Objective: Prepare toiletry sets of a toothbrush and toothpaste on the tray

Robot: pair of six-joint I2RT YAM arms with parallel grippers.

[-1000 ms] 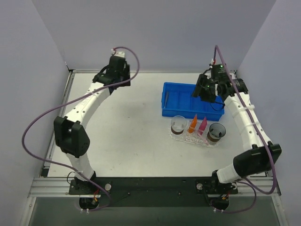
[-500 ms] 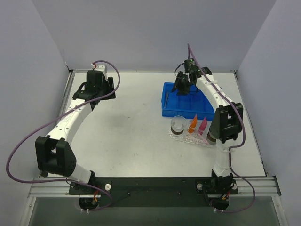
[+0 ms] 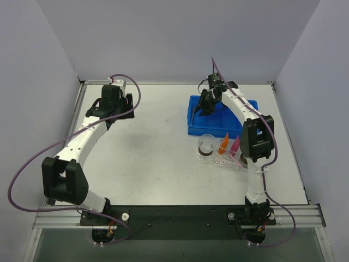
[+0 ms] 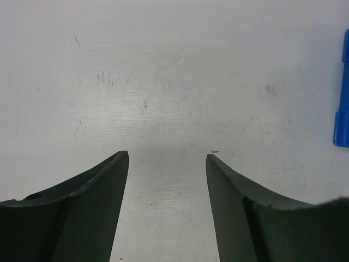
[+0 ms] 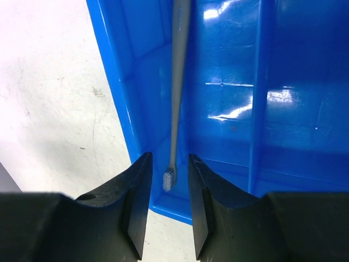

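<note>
The toothbrush (image 5: 175,93) lies in the left compartment of the blue bin (image 5: 283,125), its bristle head toward the bin's end wall. My right gripper (image 5: 168,159) is open, its fingers either side of the brush head without gripping it; from above the right gripper (image 3: 205,105) hangs over the bin's left end. The clear tray (image 3: 218,160) sits in front of the bin with the orange tube (image 3: 223,143) and the pink tube (image 3: 235,145) on it. My left gripper (image 4: 167,155) is open and empty over bare table at the far left (image 3: 112,103).
A clear cup (image 3: 206,143) stands on the tray's left end. A dark cup (image 3: 243,160) at its right end is partly hidden by my right arm. The blue bin (image 3: 218,123) stands at the back right. Its edge shows in the left wrist view (image 4: 342,114).
My right arm has swung from the bin's right side to its left end and come down over the toothbrush. My left gripper has moved left, away from the middle.
</note>
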